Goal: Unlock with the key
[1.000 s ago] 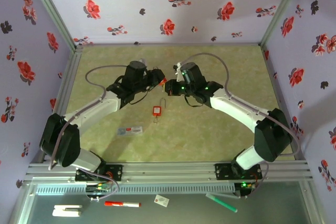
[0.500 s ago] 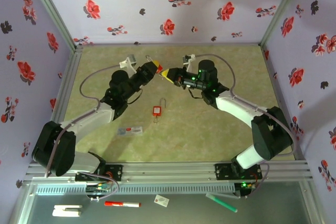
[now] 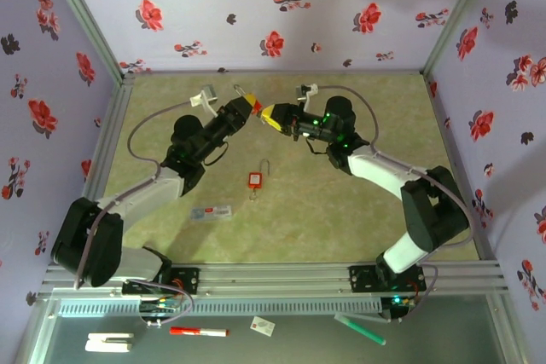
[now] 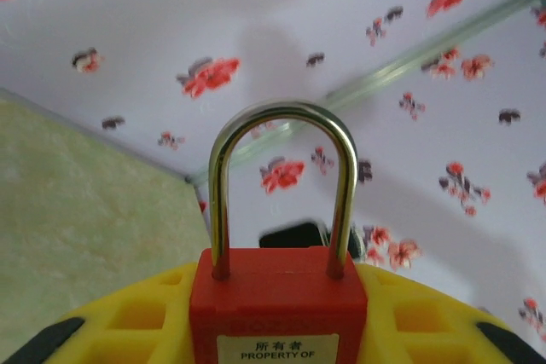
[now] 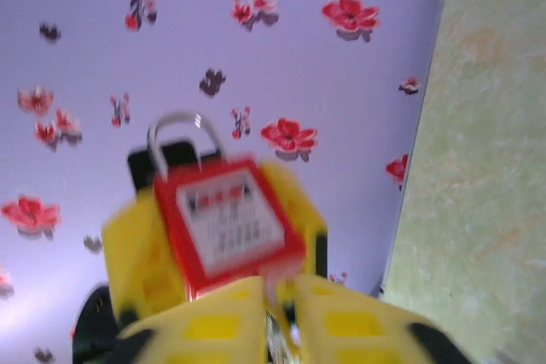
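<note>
A red padlock (image 4: 273,309) with a steel shackle (image 4: 281,112) stands upright between the yellow fingers (image 4: 145,313) of my left gripper (image 4: 279,286), which is shut on it. In the top view the left gripper (image 3: 248,110) and right gripper (image 3: 267,114) meet tip to tip above the back of the table, the padlock (image 3: 256,109) between them. In the right wrist view, my right gripper (image 5: 280,289) is opening around the thin metal key (image 5: 277,313), whose tip reaches the bottom of the blurred padlock (image 5: 226,228).
A second red padlock (image 3: 254,180) lies on the green mat at mid-table, and a small label strip (image 3: 212,210) lies nearer the left arm. Floral walls enclose the back and both sides. Markers (image 3: 198,331) and cards lie on the front ledge.
Both arms have swung up and toward the back wall. The right gripper has opened a little at the padlock held by the left gripper.
</note>
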Robot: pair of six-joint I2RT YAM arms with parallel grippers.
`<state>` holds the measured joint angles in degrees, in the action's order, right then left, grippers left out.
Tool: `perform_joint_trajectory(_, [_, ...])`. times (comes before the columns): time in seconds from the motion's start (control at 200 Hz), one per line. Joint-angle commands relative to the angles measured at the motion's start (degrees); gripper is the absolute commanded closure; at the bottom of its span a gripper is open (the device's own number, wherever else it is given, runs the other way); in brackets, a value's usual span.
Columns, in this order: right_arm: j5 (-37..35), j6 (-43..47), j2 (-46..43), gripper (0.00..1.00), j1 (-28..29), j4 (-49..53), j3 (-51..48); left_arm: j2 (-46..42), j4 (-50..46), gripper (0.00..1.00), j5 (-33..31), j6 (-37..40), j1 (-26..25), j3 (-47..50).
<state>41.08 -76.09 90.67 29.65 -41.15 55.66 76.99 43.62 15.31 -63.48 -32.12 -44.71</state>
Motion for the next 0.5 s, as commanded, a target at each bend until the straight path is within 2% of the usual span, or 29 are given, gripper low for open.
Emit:
perform_joint_trajectory(0.0, [-8.36, 2.78, -1.44, 0.69, -3.42, 8.69, 2.21, -5.46, -9.11, 1.0, 10.9, 7.18, -1.7, -1.45])
perform_joint_trajectory(0.07, [-11.63, 11.31, -5.77, 0.6, -4.27, 23.48, 3.34, -7.8, -22.85, 1.0, 9.29, 14.9, -1.63, -4.15])
perform_joint_trajectory(0.14, [-16.78, 19.45, -10.34, 0.55, -5.32, 38.54, 5.19, -9.09, -36.15, 1.0, 7.62, 22.87, -1.66, -7.42])
perform_joint_trajectory(0.185, [-18.82, 22.34, -12.65, 0.54, -6.44, 43.63, 5.61, -9.14, -44.04, 1.0, 6.75, 27.64, -1.76, -9.85])
perform_joint_trajectory(0.285, [-19.33, 26.64, -15.96, 0.51, -8.48, 46.95, 5.4, -7.26, -57.31, 1.0, 5.22, 37.78, -3.53, -14.54])
perform_joint_trajectory(0.365, [-15.17, 29.07, -16.24, 0.49, -8.68, 44.67, 5.82, -4.48, -65.33, 1.0, 4.77, 44.86, -5.76, -18.5])
perform_joint_trajectory(0.42, [-11.76, 29.86, -15.56, 0.49, -8.04, 42.99, 6.94, -2.68, -69.82, 1.0, 4.27, 49.25, -7.44, -21.1])
perform_joint_trajectory(0.495, [-11.83, 32.82, -15.04, 0.5, -6.18, 43.84, 8.26, -1.33, -72.81, 1.0, 2.86, 52.44, -8.73, -23.21])
